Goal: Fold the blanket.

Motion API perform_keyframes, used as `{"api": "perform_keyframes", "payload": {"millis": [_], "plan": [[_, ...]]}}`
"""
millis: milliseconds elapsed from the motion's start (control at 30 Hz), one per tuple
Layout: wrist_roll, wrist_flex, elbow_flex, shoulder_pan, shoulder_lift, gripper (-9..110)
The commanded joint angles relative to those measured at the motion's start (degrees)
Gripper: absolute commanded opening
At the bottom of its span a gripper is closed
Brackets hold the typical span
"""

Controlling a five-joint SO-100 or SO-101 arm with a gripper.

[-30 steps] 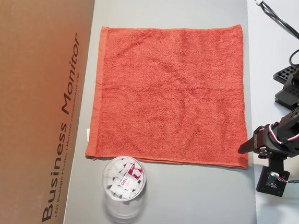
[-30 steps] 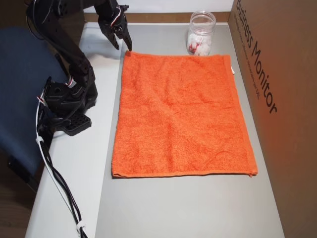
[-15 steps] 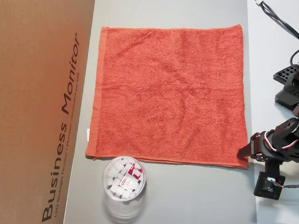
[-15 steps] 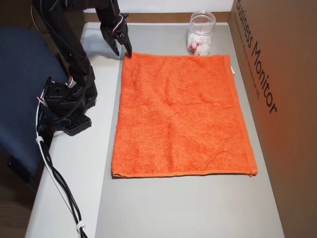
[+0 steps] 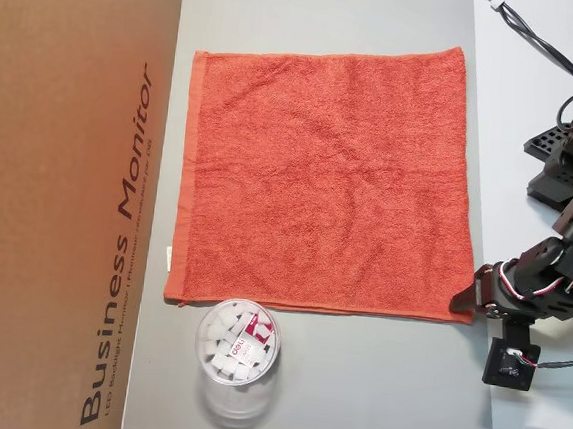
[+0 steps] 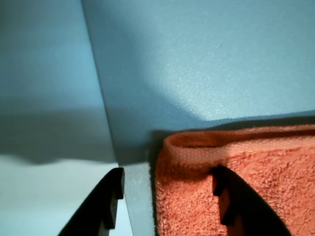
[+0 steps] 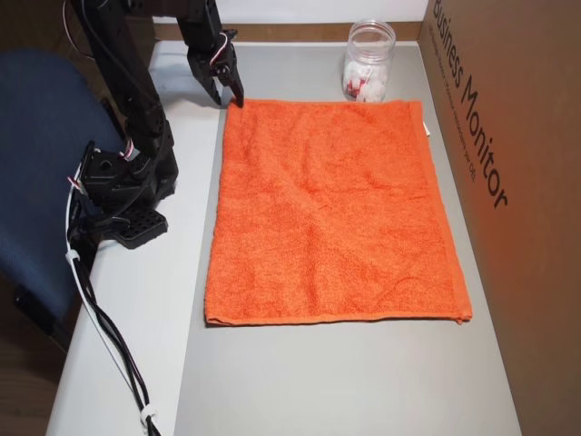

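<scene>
One corner of the blanket [image 6: 231, 196] sits between your gripper [image 6: 170, 201] fingers, spread and not yet clenched, at the grey mat's [image 5: 350, 401] edge beside the arm's base

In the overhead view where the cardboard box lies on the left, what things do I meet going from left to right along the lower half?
Cardboard box → clear plastic tub → blanket → gripper at the blanket's corner → arm base.

In an overhead view, a clear tub [image 5: 237, 356] blocks the tabletop [image 5: 372, 383] at 6 o'clock of the blanket [image 5: 325, 173]; the cardboard box blocks it at 9 o'clock.
</scene>
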Motion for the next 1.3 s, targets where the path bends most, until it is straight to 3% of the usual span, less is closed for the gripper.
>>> {"api": "perform_keyframes", "payload": {"millis": [0,633,900,1267], "plan": [[0.44,-0.53,-1.58,0.35,-0.18,18],[0.44,-0.79,-0.18,4.04,-0.18,18],[0.44,-8.35,3.34,4.04,-0.26,18],[0.44,-8.44,3.43,4.13,-2.64,18]]}}
